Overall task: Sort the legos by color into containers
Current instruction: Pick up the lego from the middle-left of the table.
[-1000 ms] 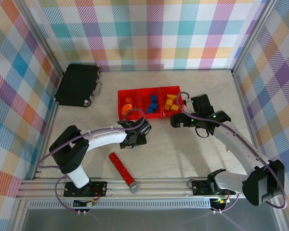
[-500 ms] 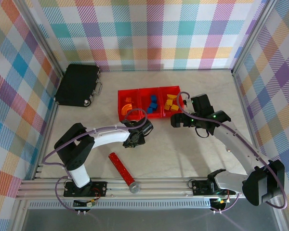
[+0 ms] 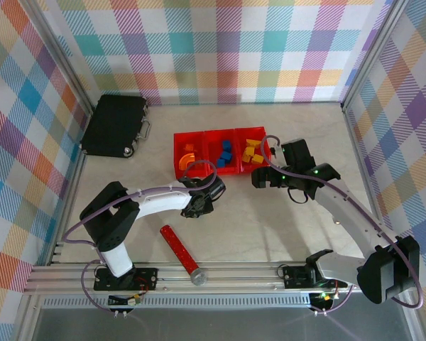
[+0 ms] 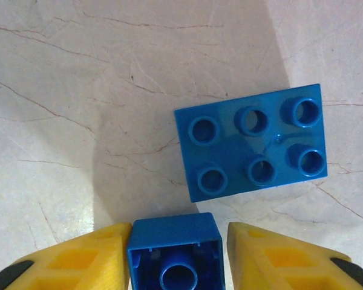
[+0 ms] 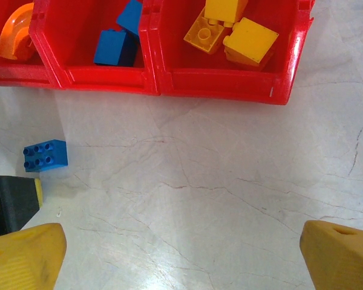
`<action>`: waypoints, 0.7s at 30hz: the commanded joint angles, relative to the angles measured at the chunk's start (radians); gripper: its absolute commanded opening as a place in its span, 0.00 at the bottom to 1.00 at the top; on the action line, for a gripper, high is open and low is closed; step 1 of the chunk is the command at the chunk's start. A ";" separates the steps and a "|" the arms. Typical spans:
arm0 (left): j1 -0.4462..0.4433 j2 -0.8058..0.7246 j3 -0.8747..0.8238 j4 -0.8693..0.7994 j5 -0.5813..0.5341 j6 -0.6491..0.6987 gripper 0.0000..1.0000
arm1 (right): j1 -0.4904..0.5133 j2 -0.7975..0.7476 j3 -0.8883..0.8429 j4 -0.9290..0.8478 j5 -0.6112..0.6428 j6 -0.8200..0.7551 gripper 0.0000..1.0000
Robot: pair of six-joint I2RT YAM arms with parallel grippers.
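My left gripper (image 4: pixel 178 229) is closing round a small blue brick (image 4: pixel 175 244) that lies on its side on the table, hollow underside toward the camera. The left finger presses it and the right finger sits a hair off its side. A flat blue six-stud brick (image 4: pixel 251 142) lies just beyond; it is also in the right wrist view (image 5: pixel 45 155). The red containers (image 3: pixel 220 133) hold an orange arch (image 3: pixel 188 156), blue legos (image 3: pixel 225 153) and yellow legos (image 3: pixel 252 153). In front of the yellow bin, my right gripper (image 3: pixel 264 177) hangs open over bare table (image 5: pixel 181 241).
A black case (image 3: pixel 115 126) with a handle lies at the back left. A red cylinder (image 3: pixel 179 246) with a grey end lies near the front rail, beside the left arm. Checkered walls close in both sides and the back.
My left gripper has slid a little toward the bins and its jaws have narrowed from wide apart towards the small blue brick. The right arm has not moved.
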 commanded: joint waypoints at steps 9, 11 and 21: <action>-0.016 -0.020 0.063 0.014 0.034 0.130 0.36 | -0.003 -0.010 0.000 -0.001 0.005 0.015 0.99; -0.031 -0.016 0.103 -0.012 0.024 0.155 0.36 | -0.003 -0.008 0.001 0.000 0.005 0.020 0.99; -0.030 -0.021 0.349 -0.153 -0.106 0.303 0.35 | -0.003 -0.042 0.011 -0.010 0.025 0.027 0.99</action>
